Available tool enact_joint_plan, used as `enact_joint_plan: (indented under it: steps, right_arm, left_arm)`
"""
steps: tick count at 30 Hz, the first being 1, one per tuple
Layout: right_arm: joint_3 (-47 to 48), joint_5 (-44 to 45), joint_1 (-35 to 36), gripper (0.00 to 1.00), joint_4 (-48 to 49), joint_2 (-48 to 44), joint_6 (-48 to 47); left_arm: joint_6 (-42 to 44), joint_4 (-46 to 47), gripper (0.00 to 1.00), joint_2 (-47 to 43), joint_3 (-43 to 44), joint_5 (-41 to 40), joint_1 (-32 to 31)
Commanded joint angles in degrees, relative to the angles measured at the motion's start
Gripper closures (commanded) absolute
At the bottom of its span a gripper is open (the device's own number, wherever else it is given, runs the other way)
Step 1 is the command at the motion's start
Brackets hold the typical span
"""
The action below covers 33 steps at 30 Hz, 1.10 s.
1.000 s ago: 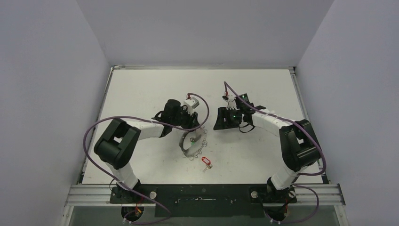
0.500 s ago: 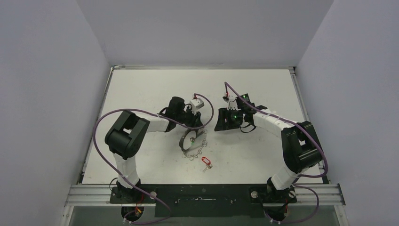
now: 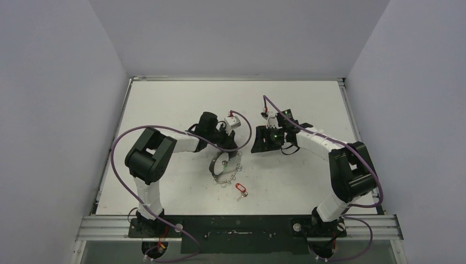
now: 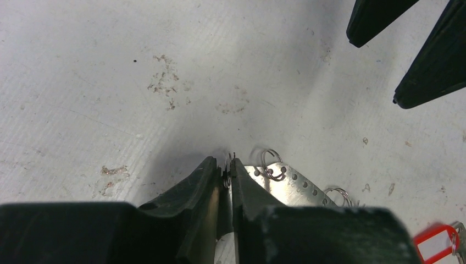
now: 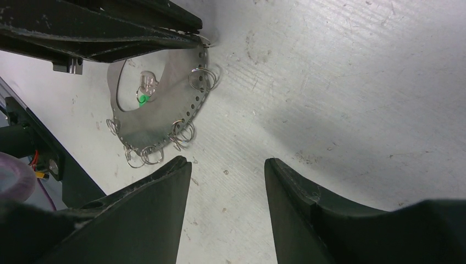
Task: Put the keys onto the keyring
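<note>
Left gripper (image 4: 228,165) is pinched together on a thin wire split ring at the tip of the keyring (image 5: 165,121). It's a flat crescent of shiny steel, holes punched along its rim, small rings dangling. Green key (image 5: 144,94) shows inside the curve. Red key (image 3: 240,188) lies just beside, toward the bases. Right gripper (image 5: 228,165), jaws apart, hovers nearby over scuffed white table (image 4: 110,82), open room beyond.

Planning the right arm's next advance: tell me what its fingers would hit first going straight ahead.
Probably the bare table. The keyring lies left of that line, though depth is unclear.
</note>
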Motion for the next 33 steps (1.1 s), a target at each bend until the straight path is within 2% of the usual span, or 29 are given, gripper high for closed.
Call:
enact_joint_plan:
  steps: [1,5,8,9,17,24,33]
  right_arm:
    - [0.21,-1.43,-0.58,0.48,0.53,-3.25,-0.59]
    - [0.32,-1.51,-0.66,0.48,0.51,-3.2,-0.56]
    - [0.31,-1.6,-0.72,0.48,0.5,-3.25,-0.59]
    - [0.32,-1.61,-0.76,0.48,0.47,-3.24,-0.59]
    - [0.63,-1.61,-0.69,0.47,-0.15,-4.99,-0.32]
    - [1.59,-2.18,-0.65,0.45,-1.38,-8.02,-0.07]
    - [0.21,-4.36,0.09,0.36,-0.54,-14.6,0.88]
  left_arm:
    - [2.57,-1.28,0.84,0.55,2.72,2.46,-0.62]
    - [4.03,-3.47,0.82,1.06,3.9,2.17,-1.17]
    - [4.66,-4.2,0.91,1.18,4.12,2.0,-1.18]
    - [5.26,-4.82,1.0,1.17,4.23,1.92,-1.18]
    - [6.12,-5.72,1.0,-2.55,3.12,-0.49,-1.18]
    - [6.14,-5.34,1.0,-12.85,-2.97,-3.44,-1.26]
    - [4.02,-6.48,1.0,-32.81,-14.1,-6.28,-2.04]
